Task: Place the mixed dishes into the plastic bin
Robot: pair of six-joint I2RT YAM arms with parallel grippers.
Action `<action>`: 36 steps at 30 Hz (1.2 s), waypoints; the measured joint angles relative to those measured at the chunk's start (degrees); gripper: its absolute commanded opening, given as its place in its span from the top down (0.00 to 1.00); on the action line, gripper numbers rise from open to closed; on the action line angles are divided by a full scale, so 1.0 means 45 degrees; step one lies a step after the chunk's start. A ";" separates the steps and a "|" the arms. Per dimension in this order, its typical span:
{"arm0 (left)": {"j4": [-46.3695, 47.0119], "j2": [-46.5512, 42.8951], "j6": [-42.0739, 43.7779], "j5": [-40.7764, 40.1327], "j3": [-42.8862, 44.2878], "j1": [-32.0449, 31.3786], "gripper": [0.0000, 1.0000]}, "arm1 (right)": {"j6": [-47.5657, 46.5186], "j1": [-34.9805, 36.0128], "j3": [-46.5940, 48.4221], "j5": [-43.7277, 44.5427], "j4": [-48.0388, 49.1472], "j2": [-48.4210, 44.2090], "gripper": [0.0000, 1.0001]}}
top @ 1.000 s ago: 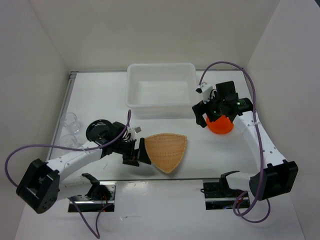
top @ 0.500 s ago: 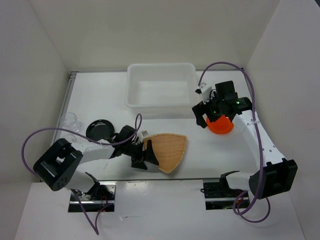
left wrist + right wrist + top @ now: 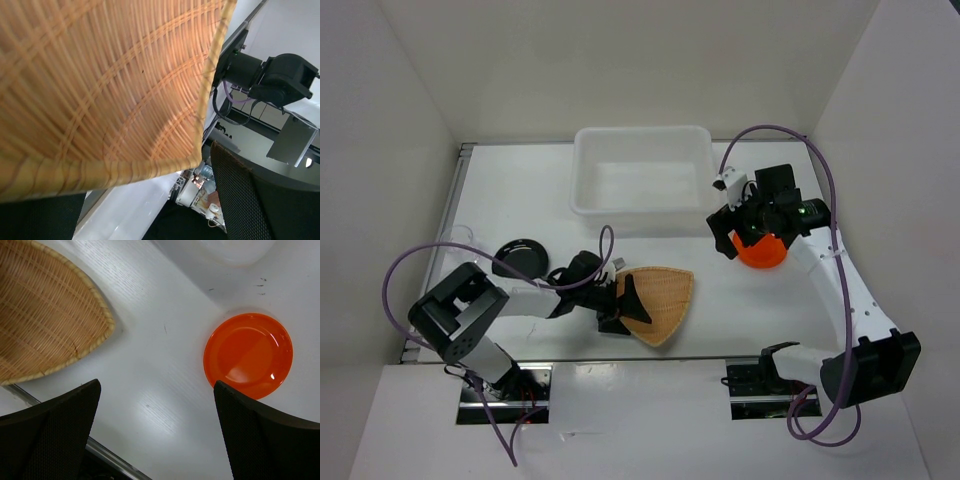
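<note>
As left pincer [image 3: 628,308] gapes, woven plate [image 3: 665,295] lies between.

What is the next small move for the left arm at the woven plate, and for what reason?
Probably close the left gripper on the woven plate at its edge. In the left wrist view its fingers stand wide apart with the plate's rim between them, so nothing is gripped yet, and the plate lies outside the plastic bin.
</note>
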 measured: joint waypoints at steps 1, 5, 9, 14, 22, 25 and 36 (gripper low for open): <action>0.0155 0.0092 -0.0029 0.0000 0.0029 -0.0015 0.00 | -0.0019 0.0000 0.0000 0.0000 -0.0034 -0.0005 0.02; 0.0763 0.0520 -0.0092 0.0024 0.0214 -0.0049 0.07 | -0.0034 0.0005 -0.0049 0.0029 -0.0131 -0.0053 0.02; 0.0937 0.1127 -0.0024 0.0053 0.0612 -0.0049 0.18 | -0.0063 0.0000 -0.0248 0.0097 -0.0189 -0.0277 0.02; 0.1239 0.2327 0.0063 0.0083 0.1282 -0.0049 0.54 | -0.0068 0.0000 -0.0355 0.0165 -0.0316 -0.0447 0.02; 0.1268 0.2924 0.0185 0.0287 0.1671 -0.0058 1.00 | -0.0073 0.0000 -0.0408 0.0262 -0.0369 -0.0491 0.02; 0.0175 0.2429 0.0500 0.0010 0.1763 -0.0087 1.00 | -0.0068 -0.0019 -0.0413 0.0330 -0.0379 -0.0491 0.02; -0.8908 -0.1394 0.2963 -0.2205 0.9753 0.0287 1.00 | 0.1025 -0.2050 -0.1214 0.0889 0.0505 -0.1141 0.02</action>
